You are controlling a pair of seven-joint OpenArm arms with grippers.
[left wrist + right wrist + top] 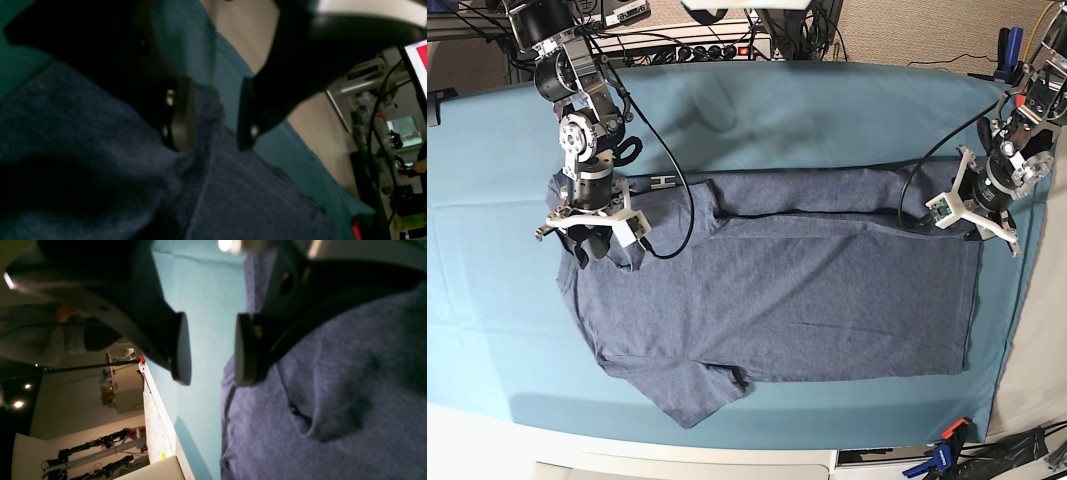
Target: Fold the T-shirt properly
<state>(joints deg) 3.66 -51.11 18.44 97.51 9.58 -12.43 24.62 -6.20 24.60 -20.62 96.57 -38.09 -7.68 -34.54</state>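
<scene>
Nearest you, a sleeve of the T-shirt (767, 290) pokes out at the near edge of the teal cloth (757, 110), and the body lies spread across the middle. Farther back, your right gripper (594, 240) and left gripper (975, 222) stand parted, holding nothing; closing now would pinch only air.

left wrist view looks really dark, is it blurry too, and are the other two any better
Left wrist view: dim and soft, the left hand nearly black, heavy shadow on the T-shirt. Right wrist view: brighter, cloth weave sharp, glare spots along the top edge. Base view: evenly lit and sharp.
</scene>
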